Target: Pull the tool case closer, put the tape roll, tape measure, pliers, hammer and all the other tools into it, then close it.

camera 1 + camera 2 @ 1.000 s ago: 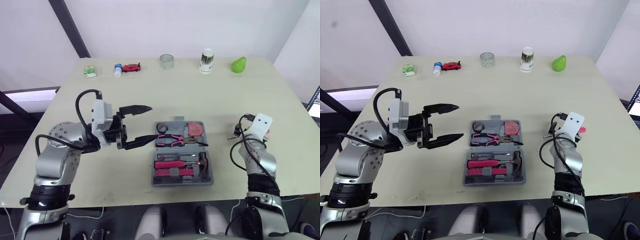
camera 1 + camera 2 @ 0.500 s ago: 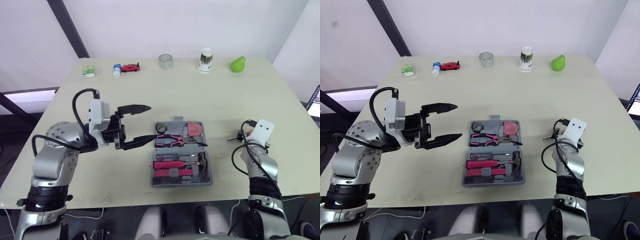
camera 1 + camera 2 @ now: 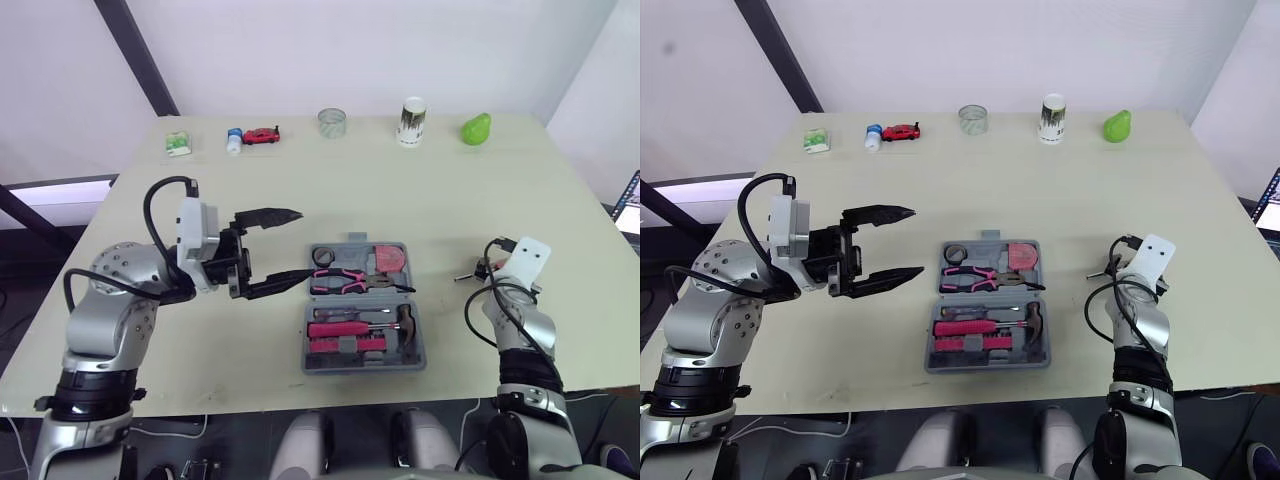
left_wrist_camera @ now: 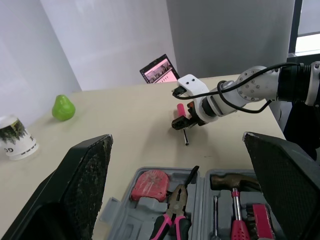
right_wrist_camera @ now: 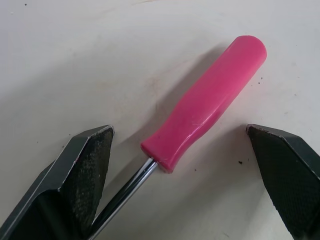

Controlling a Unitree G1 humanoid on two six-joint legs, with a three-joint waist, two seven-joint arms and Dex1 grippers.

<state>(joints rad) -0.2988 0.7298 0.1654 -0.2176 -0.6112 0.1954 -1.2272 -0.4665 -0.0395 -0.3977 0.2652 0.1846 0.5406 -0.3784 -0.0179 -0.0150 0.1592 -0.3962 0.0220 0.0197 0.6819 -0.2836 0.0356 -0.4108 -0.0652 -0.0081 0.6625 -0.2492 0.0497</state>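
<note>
- Tool case (image 3: 364, 305) near the bench's (image 3: 400, 190) front edge, room all around.
- Screwdriver (image 5: 205, 100) lies flat, tip toward the case.
- Left tool (image 3: 300, 243), right tool (image 5: 178, 128): both wide.

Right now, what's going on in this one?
The robot is packing a tool case that lies open on the table, with pliers, hammer and other tools inside. Its right gripper is open over a pink-handled screwdriver lying right of the case, not yet gripping it. The left gripper hangs open, just left of the case.
</note>
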